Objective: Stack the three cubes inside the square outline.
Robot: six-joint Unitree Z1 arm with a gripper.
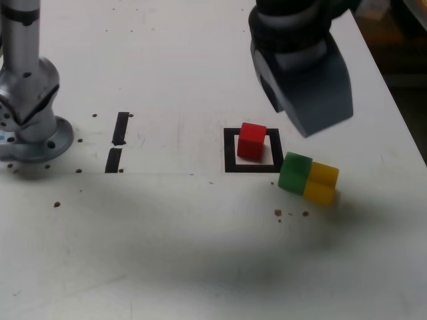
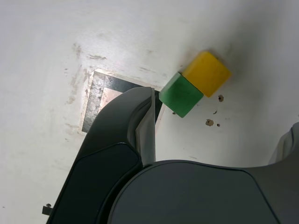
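In the wrist view, the hand covers the red cube and part of the square outline.

Two short black bars and scattered brown specks mark the white tabletop.

no readable text, labels or numbers

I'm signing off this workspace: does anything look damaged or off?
Nothing is spilled or knocked over. The white tabletop looks worn, though: small dark pits or chips are scattered over it, several near the green cube and yellow cube, and scuff smudges show beside the square outline.
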